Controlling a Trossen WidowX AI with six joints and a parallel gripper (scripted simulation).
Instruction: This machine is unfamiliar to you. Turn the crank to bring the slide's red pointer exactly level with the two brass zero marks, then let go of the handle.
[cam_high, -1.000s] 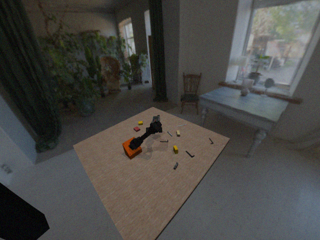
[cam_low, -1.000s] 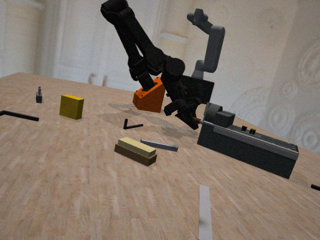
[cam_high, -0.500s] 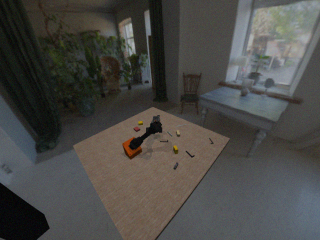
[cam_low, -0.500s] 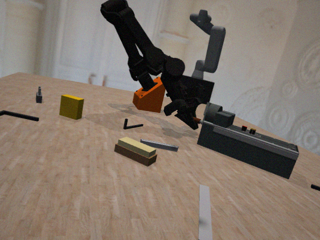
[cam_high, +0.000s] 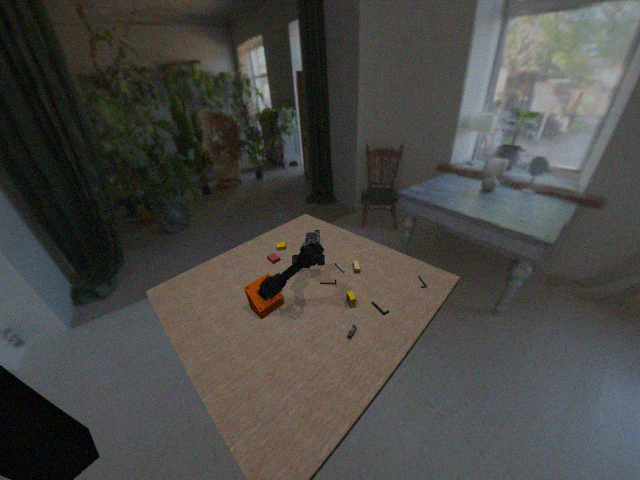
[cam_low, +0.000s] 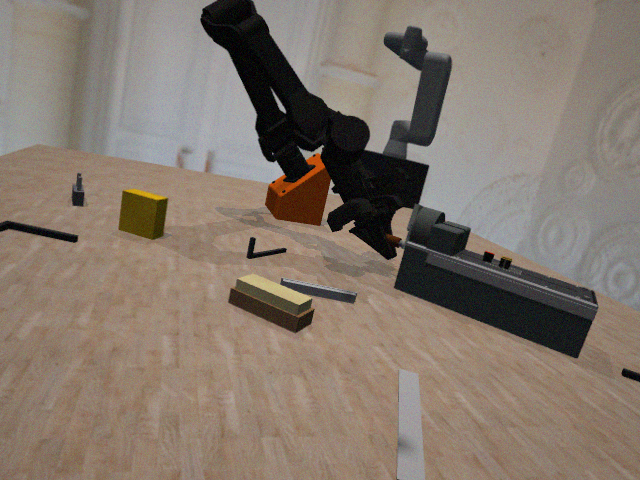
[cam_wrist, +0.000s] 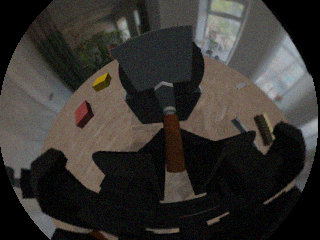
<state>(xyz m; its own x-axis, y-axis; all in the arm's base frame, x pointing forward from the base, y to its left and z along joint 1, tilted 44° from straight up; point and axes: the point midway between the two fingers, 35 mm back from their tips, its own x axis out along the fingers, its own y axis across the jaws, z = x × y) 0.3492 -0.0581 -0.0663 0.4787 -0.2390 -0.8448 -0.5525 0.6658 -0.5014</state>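
Wooden tabletop (cam_high: 289, 361) (cam_low: 206, 392) | gripper (cam_low: 393, 246) (cam_wrist: 168, 130) clamped on brown handle (cam_low: 393, 239) (cam_wrist: 173, 142) | machine (cam_low: 491, 299) (cam_wrist: 160, 62) long axis slants right, toward exterior camera

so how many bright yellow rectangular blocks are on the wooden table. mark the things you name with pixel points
2. One (cam_high: 280, 246) (cam_wrist: 101, 82) lies near the flat red block (cam_high: 273, 257) (cam_wrist: 83, 114); the other (cam_high: 351, 299) (cam_low: 141, 214) stands near a black L-shaped key (cam_high: 379, 308) (cam_low: 41, 231). The arm or machine could hide more.
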